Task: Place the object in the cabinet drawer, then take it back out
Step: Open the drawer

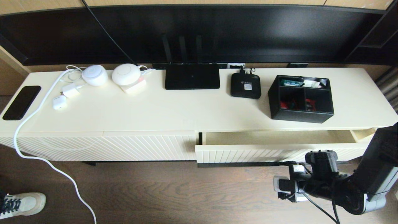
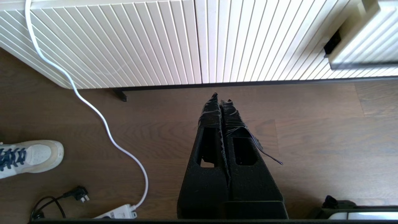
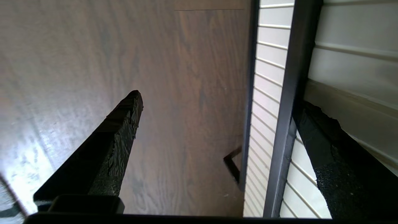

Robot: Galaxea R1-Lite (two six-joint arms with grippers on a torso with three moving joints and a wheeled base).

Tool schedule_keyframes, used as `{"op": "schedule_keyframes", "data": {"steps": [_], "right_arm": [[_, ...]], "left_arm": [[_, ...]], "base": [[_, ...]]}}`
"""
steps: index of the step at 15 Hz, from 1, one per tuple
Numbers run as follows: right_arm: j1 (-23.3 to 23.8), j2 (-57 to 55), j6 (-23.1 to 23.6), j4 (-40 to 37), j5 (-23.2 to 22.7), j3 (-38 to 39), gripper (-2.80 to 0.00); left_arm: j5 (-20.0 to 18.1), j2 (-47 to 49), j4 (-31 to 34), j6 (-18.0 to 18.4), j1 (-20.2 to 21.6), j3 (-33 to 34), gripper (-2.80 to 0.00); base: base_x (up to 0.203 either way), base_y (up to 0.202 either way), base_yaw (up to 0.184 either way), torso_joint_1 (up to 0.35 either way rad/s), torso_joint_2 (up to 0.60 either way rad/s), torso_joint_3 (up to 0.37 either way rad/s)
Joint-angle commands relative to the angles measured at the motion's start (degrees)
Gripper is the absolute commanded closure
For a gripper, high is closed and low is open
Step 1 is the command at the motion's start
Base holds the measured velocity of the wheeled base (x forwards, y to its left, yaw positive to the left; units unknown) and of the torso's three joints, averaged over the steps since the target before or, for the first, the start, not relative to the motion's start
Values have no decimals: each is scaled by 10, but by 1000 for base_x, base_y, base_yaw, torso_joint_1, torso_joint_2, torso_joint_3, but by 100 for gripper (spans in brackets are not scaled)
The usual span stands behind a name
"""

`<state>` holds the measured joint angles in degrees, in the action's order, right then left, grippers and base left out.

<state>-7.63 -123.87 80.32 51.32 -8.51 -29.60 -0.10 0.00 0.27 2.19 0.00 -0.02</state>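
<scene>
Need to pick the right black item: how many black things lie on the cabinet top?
4: flat black phone at the left end, flat black router with antennas mid-back, small black square set-top box beside it, black three-compartment organizer box at right. None looks hidden.

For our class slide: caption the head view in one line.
Organizer box sits on the cabinet above the open drawer; right gripper hangs low in front.

Black foam-padded fingers (image 2: 214, 118) are seen on the left gripper (image 2: 221, 101) — grey-and-black casing, black cables on the right arm (image 1: 367, 186).
</scene>
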Motion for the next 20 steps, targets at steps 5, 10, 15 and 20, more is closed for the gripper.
{"op": "schedule_keyframes", "data": {"steps": [5, 10, 15, 20], "right_arm": [[-2, 85, 6, -2, -12, 101, -280], [-4, 212, 5, -24, -14, 148, -280], [-3, 411, 2, -208, -28, 152, 0], [-4, 609, -61, -466, -33, 112, 0]], "left_arm": [[0, 0, 0, 0, 0, 0, 0], [0, 0, 0, 0, 0, -1, 0], [0, 1, 0, 0, 0, 0, 0], [0, 0, 0, 0, 0, 0, 0]], "base": [[0, 0, 0, 0, 0, 0], [0, 0, 0, 0, 0, 0], [0, 0, 0, 0, 0, 0], [0, 0, 0, 0, 0, 0]]}}
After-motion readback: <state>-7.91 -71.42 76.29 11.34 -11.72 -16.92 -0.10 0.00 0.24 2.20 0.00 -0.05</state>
